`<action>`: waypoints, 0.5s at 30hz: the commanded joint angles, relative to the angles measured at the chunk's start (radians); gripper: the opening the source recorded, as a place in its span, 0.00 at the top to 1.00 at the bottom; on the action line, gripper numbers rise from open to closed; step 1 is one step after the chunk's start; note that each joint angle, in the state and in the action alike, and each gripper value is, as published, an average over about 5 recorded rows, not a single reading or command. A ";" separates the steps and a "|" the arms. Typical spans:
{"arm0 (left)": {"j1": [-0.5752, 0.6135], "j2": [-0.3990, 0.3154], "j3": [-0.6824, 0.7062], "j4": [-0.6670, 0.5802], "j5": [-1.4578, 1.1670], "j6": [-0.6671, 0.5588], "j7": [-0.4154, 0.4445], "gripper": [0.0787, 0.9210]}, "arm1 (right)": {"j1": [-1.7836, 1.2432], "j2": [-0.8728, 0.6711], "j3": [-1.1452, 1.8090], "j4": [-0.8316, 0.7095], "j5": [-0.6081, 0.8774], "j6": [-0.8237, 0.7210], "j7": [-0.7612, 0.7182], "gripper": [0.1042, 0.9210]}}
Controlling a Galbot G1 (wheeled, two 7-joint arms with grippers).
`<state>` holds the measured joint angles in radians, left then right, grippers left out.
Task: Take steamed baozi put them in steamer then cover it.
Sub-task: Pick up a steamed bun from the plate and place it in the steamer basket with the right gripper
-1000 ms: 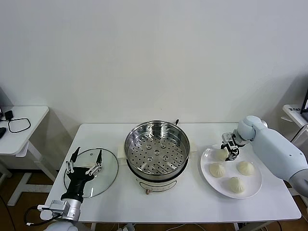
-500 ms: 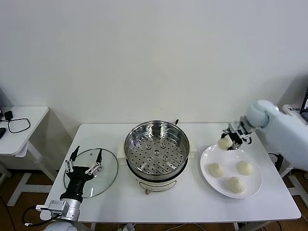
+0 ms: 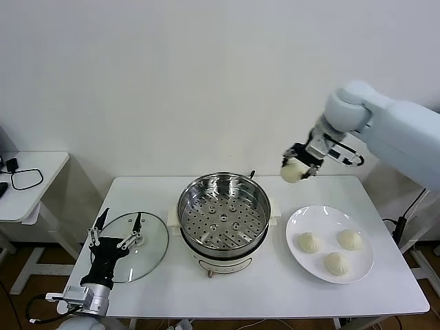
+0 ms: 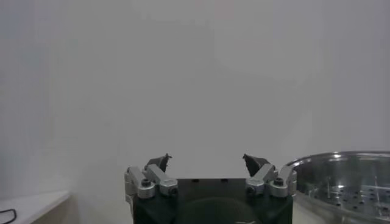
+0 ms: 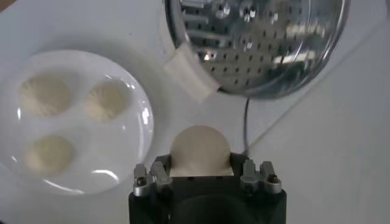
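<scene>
Clearly soft and light, the bun (image 3: 292,172) sits clenched at its sides in the right gripper (image 3: 297,167), raised beside the steamer (image 3: 223,210); squeezing harder would likely dent it. Left gripper (image 3: 114,230) hangs released over the lid (image 3: 152,244).

Table (image 3: 275,292): white, rectangular; it carries the steamer, cover and plate.
Steamer (image 3: 223,220): sits mid-table, perforated tray bare, white base down on the tabletop, well below the right jaws and off to their left.
Cover (image 3: 137,244): glass lid lying flat on the table's left part, under and just ahead of the left jaws.
Plate (image 3: 302,223): white, on the table's right part, below the right jaws; you've got three buns (image 3: 335,263) on it.
</scene>
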<state>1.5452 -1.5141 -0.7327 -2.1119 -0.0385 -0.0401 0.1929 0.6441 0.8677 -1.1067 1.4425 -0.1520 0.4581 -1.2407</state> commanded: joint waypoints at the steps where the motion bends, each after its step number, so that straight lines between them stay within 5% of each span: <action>1: -0.007 0.011 -0.042 0.023 -0.016 0.010 0.005 0.12 | 0.094 0.246 -0.122 -0.015 -0.048 0.189 0.078 0.32; 15: -0.018 0.020 -0.081 0.066 -0.025 0.013 0.019 0.12 | -0.160 0.416 -0.053 -0.276 -0.212 0.273 0.142 0.32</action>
<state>1.5279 -1.4968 -0.7924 -2.0650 -0.0599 -0.0283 0.2076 0.5878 1.1560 -1.1634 1.3018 -0.2791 0.6542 -1.1446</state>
